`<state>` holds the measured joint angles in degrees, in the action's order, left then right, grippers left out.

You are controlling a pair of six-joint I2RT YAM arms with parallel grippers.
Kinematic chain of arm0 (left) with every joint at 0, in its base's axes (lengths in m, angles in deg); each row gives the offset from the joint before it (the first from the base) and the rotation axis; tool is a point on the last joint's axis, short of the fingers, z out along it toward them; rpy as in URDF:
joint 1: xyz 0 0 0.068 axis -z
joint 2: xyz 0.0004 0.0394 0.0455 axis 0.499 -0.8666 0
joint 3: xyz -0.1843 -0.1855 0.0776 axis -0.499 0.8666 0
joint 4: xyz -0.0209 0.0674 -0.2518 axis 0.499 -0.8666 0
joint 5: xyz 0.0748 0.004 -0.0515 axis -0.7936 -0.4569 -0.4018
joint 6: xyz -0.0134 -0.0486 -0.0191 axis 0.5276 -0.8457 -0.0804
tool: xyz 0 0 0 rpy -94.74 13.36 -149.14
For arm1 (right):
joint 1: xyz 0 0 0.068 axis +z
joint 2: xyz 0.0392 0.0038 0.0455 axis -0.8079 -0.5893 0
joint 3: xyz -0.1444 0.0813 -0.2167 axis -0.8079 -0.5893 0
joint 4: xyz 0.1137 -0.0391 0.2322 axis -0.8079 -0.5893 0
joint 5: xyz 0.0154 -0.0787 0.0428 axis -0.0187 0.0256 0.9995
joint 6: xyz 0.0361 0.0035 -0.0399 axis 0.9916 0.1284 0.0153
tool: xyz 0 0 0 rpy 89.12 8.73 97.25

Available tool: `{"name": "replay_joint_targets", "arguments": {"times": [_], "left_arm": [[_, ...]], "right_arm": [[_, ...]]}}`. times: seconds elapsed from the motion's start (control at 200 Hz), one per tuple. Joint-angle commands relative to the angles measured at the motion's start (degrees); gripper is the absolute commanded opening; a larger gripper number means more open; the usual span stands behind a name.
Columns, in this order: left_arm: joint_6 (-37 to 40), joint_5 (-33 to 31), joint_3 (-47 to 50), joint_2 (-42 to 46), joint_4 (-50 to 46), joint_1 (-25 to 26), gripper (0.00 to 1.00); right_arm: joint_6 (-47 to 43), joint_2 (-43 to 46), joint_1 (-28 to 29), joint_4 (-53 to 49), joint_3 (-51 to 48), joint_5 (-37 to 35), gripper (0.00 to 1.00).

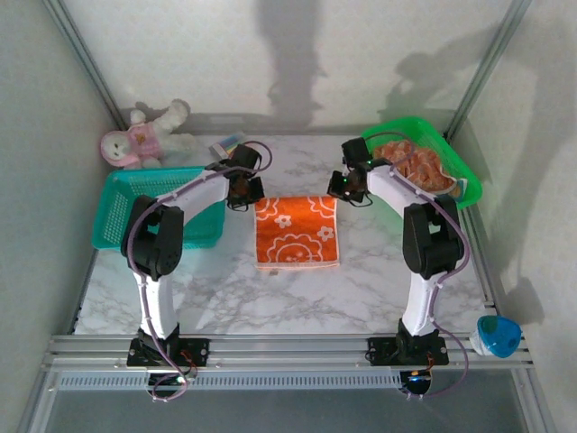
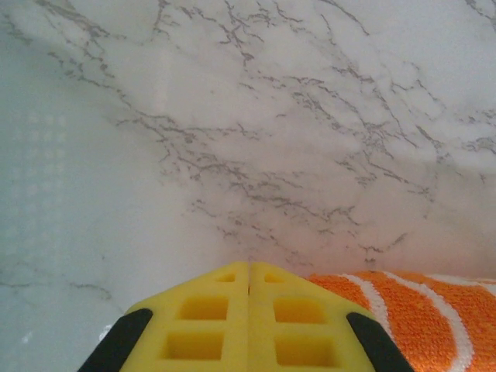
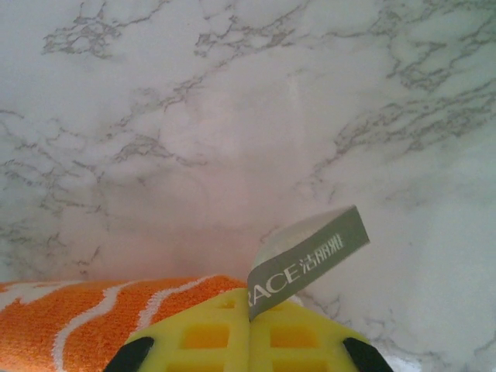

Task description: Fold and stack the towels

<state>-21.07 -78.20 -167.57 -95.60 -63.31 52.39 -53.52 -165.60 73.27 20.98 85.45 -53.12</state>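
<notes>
Nubby orange towel (image 1: 297, 232) lies on veined marble table (image 1: 270, 302) with its far edge held up, near-square, slightly wider left-to-right — left gripper (image 2: 248, 271) pressed together beside its edge, right gripper (image 3: 248, 298) pinching its stiff grey label (image 3: 308, 261)

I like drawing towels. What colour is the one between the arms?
The towel is orange with white flowers; top view shows best.

The yellow plastic gripper (image 2: 248, 267), its fingers pocketed with square holes, is pressed flat together above the white grey-veined marble worktop (image 2: 232, 116). A bright orange terry towel with white lines (image 2: 411, 310) touches its right finger.
</notes>
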Motion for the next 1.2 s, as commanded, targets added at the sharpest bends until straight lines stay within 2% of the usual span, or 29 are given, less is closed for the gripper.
{"name": "replay_joint_targets", "arguments": {"times": [0.0, 0.205, 0.701, 1.197], "left_arm": [[-1.20, 0.25, 2.95, 4.33, 2.21, 0.89, 0.00], [-3.00, -0.41, 8.85, 8.52, 5.32, 2.84, 0.00], [-9.39, -6.56, 26.75, 22.25, 13.86, 8.53, 0.00], [-12.22, -10.36, 38.48, 29.19, 22.95, 11.38, 0.00]], "right_arm": [[0.46, 4.25, 0.03, 3.00, -3.90, 1.53, 0.00], [0.04, 8.87, 0.93, 5.16, -10.83, 1.35, 0.00], [0.72, 20.73, 3.63, 10.51, -25.92, -1.13, 0.00], [-1.06, 29.67, 5.40, 31.13, -43.39, -3.03, 0.00]]}}
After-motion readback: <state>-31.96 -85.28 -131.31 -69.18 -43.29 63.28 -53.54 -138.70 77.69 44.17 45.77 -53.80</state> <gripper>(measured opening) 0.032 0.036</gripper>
